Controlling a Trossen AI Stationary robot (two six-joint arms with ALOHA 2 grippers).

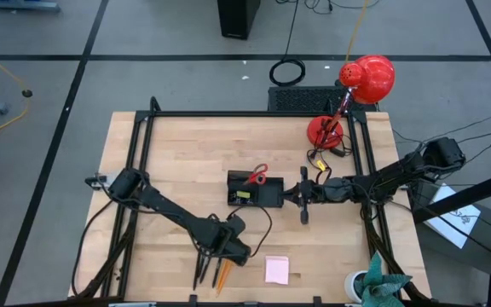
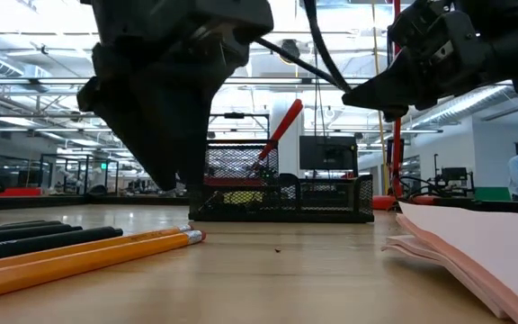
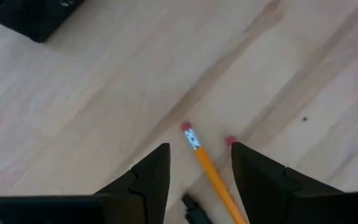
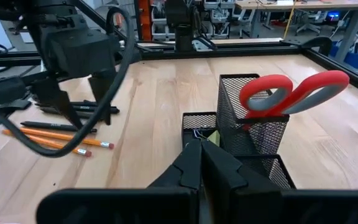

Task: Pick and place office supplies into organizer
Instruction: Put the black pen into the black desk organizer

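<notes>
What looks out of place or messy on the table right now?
Nothing is spilled or damaged. The red-handled scissors stand blades-down in the mesh organizer, as they should. The pencils and dark pens lie loose near the table's front edge, beneath the open left gripper; the pink sticky-note pad lies loose too.

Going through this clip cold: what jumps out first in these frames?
The red-handled scissors stand upright in the tall mesh section of the organizer at mid-table. Near the front edge, the left gripper hangs open just above the pencils, one pencil lying between its fingers. The right gripper is shut, beside the organizer, and a red desk lamp stands at the far right corner.
</notes>
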